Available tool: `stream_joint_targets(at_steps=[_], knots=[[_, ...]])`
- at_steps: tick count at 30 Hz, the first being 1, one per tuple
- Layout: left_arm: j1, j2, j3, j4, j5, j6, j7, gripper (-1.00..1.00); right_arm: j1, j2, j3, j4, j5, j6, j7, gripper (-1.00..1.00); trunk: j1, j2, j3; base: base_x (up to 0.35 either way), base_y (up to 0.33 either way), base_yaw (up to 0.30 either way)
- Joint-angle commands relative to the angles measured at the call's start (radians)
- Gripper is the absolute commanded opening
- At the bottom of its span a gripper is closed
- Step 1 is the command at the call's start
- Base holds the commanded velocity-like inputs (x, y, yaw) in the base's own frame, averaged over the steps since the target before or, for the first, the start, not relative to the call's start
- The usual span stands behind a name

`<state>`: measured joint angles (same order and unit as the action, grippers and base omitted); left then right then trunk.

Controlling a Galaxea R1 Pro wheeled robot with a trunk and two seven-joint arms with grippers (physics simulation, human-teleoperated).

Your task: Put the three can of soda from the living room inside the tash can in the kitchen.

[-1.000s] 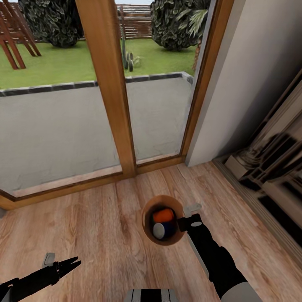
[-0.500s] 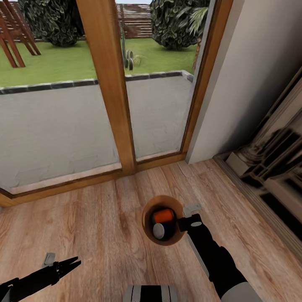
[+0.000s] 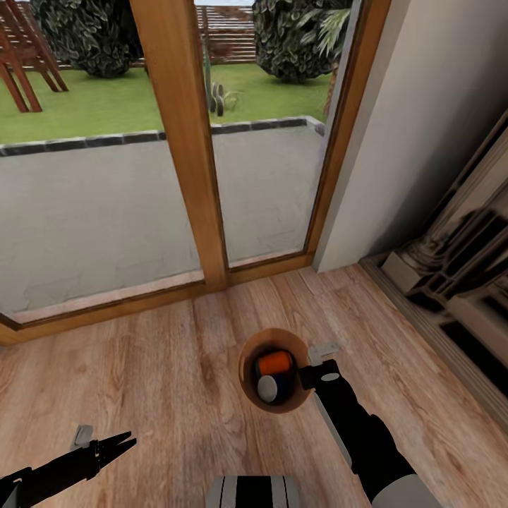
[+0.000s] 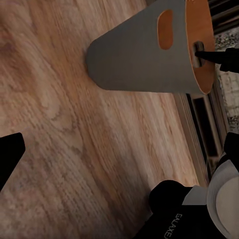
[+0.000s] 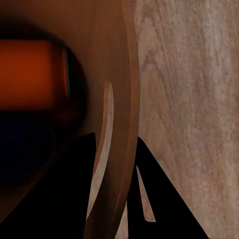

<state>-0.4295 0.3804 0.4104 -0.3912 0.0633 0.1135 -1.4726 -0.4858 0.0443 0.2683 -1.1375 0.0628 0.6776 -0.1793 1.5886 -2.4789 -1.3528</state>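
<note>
We see the small round bin point(image 3: 248, 367), pale grey outside and shiny brown inside, low in the middle of the head view, held up over the light wood floor point(image 3: 162, 381). Inside it lie a bright orange drink can point(image 3: 274, 363) and a dark blue drink can with a pale top point(image 3: 269, 389), touching each other, the blue one at about 6 o'clock from the orange one. We cannot tell if a third can is in there.

The right gripper point(image 3: 308, 374) sits at 3 o'clock on the bin. It is clamped on the thin brown rim, one black finger inside the bin and one outside. In the right wrist view the rim point(image 5: 124, 124) runs between the two dark fingers point(image 5: 164, 199), with the orange can point(image 5: 30, 74) blurry behind it. In the left wrist view the bin point(image 4: 144, 55) shows from the side, with an oval hole in its wall, and it does not touch the floor.

The left gripper point(image 3: 121, 443) is well apart at about 8 o'clock from the bin. Its two thin fingers are spread wide and hold nothing.

At 12 o'clock stands a big glass door with a brown wood frame point(image 3: 180, 141). Behind it are a grey patio point(image 3: 92, 204) and green grass point(image 3: 106, 106). A pale wall point(image 3: 416, 127) is at 2 o'clock.
</note>
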Motion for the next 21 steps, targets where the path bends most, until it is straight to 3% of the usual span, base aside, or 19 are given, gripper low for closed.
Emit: stream_joint_targets(at_steps=[1, 11, 21], knots=[[0.0, 0.0, 0.0, 0.0, 0.0, 0.0, 0.0, 1.0, 0.0, 0.0, 0.0, 0.0, -0.003, -0.001, 0.003, -1.0, 0.0, 0.0, 0.0, 0.0, 0.0, 0.0], [0.0, 0.0, 0.0, 0.0, 0.0, 0.0, 0.0, 1.0, 0.0, 0.0, 0.0, -0.001, -0.003, -0.001, 0.003, -1.0, 0.014, -0.022, -0.033, 0.0, 0.0, 0.0], [0.0, 0.0, 0.0, 0.0, 0.0, 0.0, -0.001, 1.0, 0.0, 0.0, 0.0, -0.001, -0.003, -0.001, 0.003, -1.0, 0.015, -0.023, -0.04, 0.0, 0.0, 0.0]])
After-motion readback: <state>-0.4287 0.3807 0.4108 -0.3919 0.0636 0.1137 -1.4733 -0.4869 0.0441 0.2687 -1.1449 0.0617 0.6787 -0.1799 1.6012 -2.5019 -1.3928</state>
